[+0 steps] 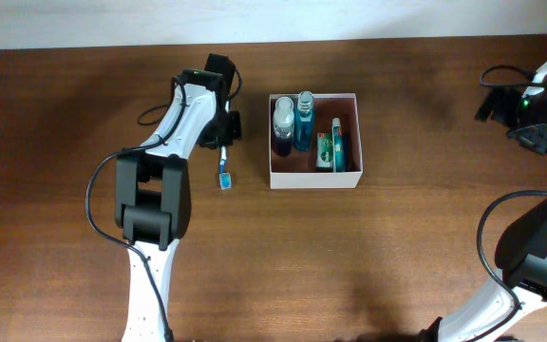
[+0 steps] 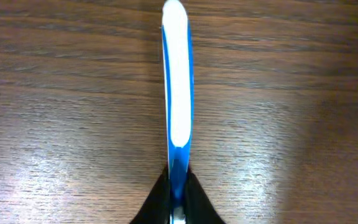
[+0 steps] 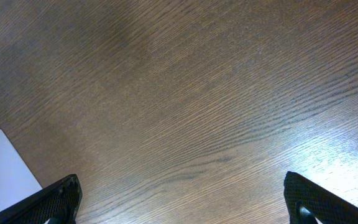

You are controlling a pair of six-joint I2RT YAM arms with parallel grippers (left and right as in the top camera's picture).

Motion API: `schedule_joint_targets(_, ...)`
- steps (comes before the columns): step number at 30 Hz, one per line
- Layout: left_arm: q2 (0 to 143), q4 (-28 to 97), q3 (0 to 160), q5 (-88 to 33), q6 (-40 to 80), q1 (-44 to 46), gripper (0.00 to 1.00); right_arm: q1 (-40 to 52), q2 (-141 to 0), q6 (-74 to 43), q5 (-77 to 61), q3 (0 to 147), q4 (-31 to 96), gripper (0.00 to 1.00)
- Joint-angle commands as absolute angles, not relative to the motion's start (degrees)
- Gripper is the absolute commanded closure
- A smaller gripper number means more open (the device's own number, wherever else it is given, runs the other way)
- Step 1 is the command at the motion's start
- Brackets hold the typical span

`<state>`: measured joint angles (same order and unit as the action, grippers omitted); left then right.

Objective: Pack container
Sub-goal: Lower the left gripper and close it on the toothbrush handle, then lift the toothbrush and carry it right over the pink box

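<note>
Container (image 1: 313,180) at the middle of the table (image 1: 397,247), square, white-walled and open at the top, with a dark bottle (image 1: 283,128), a blue bottle (image 1: 304,123) and a green packet (image 1: 327,150) packed side by side inside and some bare floor left on the near side of the bottles. Just to its left, a blue-and-white toothbrush (image 2: 177,93) pinched partway along in the left gripper (image 2: 177,210), fingers narrowed tight on the handle, its length running straight out from the wrist. Probably gripped partway along so the brush can be lowered into the container. Lifted clear of the wood or resting on it: not possible to tell. Left arm stretched forward from its base, bent at the elbow, wrist turned back toward the near edge. Spread wide and empty over bare wood, right gripper (image 3: 185,208); right arm far off at the right edge, well apart from the container, presumably parked clear of the packing.
</note>
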<state>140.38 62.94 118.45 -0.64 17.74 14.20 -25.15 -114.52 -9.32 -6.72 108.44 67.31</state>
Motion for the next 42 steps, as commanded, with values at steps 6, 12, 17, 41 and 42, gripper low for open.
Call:
schedule_joint_targets(6, 143.6, 63.0, 118.5, -1.1, 17.5, 13.4, 0.99, -25.1, -114.6, -9.9, -6.4, 109.4, 67.3, 0.01)
schedule_joint_targets(12, 143.5, 69.5, 128.7, -1.1, 17.5, 10.7, 0.99, -25.1, -114.6, -9.9, -6.4, 109.4, 67.3, 0.01)
schedule_joint_targets(17, 143.5, 77.6, 144.6, -1.1, 17.1, 9.0, 0.99, -25.1, -114.6, -9.9, -6.4, 109.4, 67.3, 0.01)
schedule_joint_targets(41, 140.0, 85.4, 179.8, 8.8, 9.7, 31.6, 0.99, -25.1, -114.6, -9.9, -6.4, 109.4, 67.3, 0.01)
schedule_joint_targets(42, 139.7, 85.1, 179.8, 11.1, 9.7, 32.4, 0.99, -25.1, -114.6, -9.9, -6.4, 109.4, 67.3, 0.01)
